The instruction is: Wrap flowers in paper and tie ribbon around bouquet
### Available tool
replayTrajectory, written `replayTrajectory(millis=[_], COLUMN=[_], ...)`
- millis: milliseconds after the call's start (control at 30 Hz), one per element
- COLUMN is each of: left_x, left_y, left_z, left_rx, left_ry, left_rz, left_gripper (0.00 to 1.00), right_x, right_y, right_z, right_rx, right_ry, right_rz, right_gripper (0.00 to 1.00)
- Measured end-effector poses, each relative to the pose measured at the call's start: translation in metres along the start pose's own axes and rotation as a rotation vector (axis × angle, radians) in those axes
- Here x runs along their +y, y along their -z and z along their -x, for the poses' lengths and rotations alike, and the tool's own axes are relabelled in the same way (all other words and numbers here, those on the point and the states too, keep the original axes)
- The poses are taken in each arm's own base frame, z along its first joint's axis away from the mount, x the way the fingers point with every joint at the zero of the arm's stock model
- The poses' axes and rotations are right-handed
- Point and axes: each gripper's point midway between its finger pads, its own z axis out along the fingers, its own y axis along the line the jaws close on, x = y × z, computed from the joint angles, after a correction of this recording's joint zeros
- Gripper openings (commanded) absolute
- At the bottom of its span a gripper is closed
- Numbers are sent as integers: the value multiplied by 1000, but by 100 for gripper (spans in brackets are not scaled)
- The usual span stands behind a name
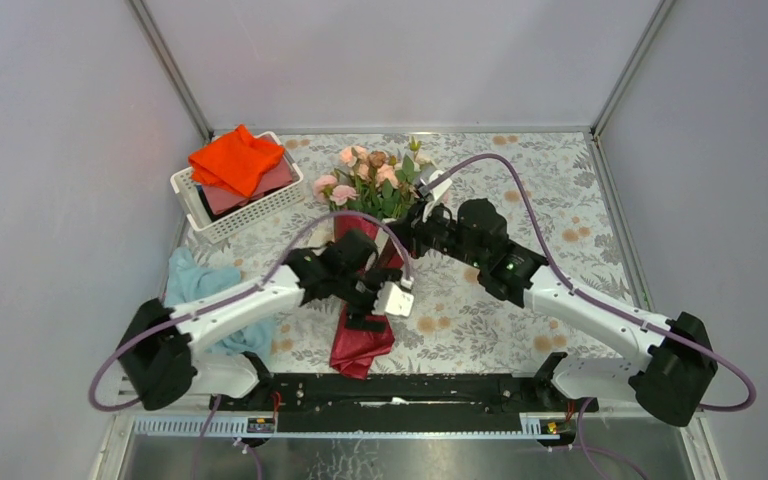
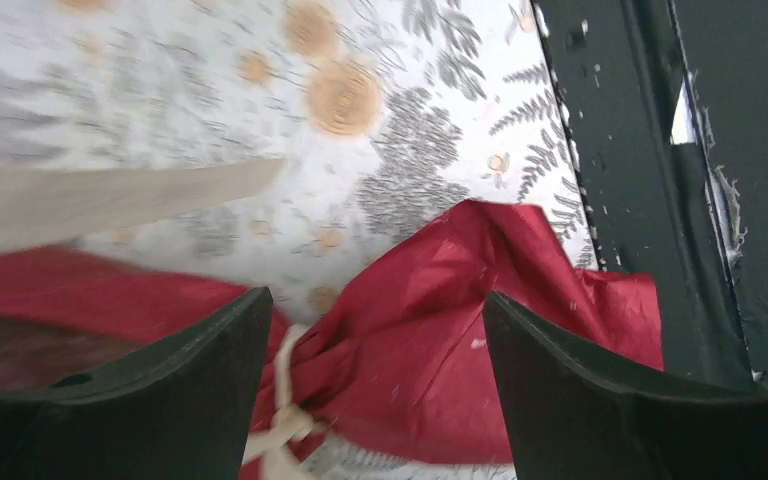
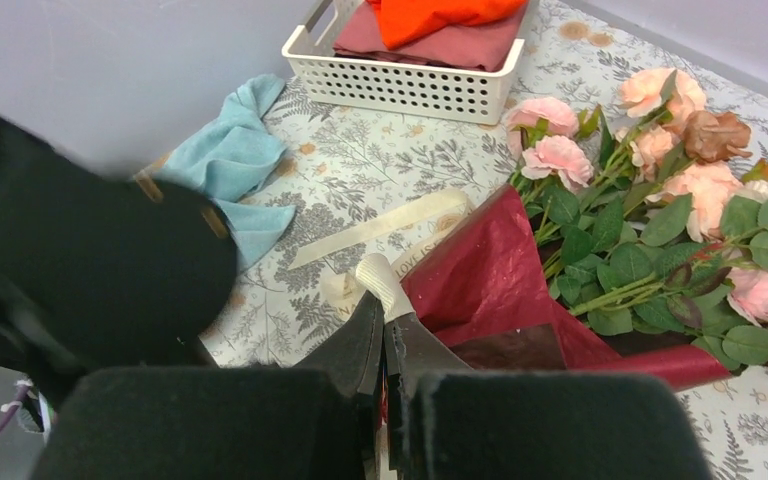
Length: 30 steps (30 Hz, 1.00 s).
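Observation:
The bouquet lies on the table with pink flowers (image 1: 365,175) (image 3: 660,150) at the far end and dark red paper (image 1: 360,345) (image 2: 440,330) (image 3: 485,280) wrapped round the stems. A cream ribbon (image 2: 282,415) is knotted round the gathered paper. My left gripper (image 1: 365,318) (image 2: 375,320) is open, its fingers wide on either side of the knotted paper and holding nothing. My right gripper (image 1: 405,228) (image 3: 385,320) is shut on the ribbon (image 3: 385,285) beside the paper cone. A loose length of the same band lies flat on the table.
A white basket (image 1: 245,210) (image 3: 410,85) with an orange cloth (image 1: 235,160) stands at the far left. A light blue cloth (image 1: 200,285) (image 3: 225,160) lies by the left arm. The black rail (image 2: 640,180) runs along the near edge.

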Motion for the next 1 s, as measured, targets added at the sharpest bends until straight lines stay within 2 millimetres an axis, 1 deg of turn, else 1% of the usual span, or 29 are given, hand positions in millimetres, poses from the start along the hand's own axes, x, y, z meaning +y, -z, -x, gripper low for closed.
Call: replayTrajectory(millis=[33,100,133,200,267,400,500,567,667,767,800,833,867,900,933,967,1000], left_x=[5,17,25,41,52,69,83,94,105,112,115,116,116,115,113,110,109], left_y=[13,37,51,70,77,81,91,102,113,115,114,111,106,99,92,87,82], left_z=[14,28,31,29,24,20,17,18,21,24,26,27,29,31,32,32,32], left_rx=[-45,-108,-133,-158,-158,-152,-145,-151,-174,-205,-218,-234,-255,-274,-290,-302,-310], left_ry=[-16,-22,-13,24,77,157,205,226,246,272,280,291,306,316,331,350,358], left_rz=[18,60,93,159,210,283,341,386,429,447,444,432,407,371,332,301,274], left_gripper=[80,78,77,78,80,84,85,86,90,87,83,77,64,43,20,2,0], right_x=[-2,-4,-4,-2,1,6,8,10,11,12,13,14,15,17,19,20,20], right_y=[1,3,4,5,5,6,7,8,10,10,10,10,11,11,11,11,12], right_z=[-2,-3,-3,-2,-3,-5,-5,-4,-4,-4,-4,-4,-4,-5,-5,-5,-6], right_rx=[2,3,3,3,6,15,17,18,18,19,20,21,21,23,24,26,31], right_ry=[1,5,8,16,22,31,35,40,46,52,53,55,56,56,56,58,62], right_rz=[-5,-9,-8,6,26,58,71,80,83,90,100,108,113,124,132,139,144], right_gripper=[0,0,0,0,0,0,0,0,0,0,0,0,0,0,0,0,10])
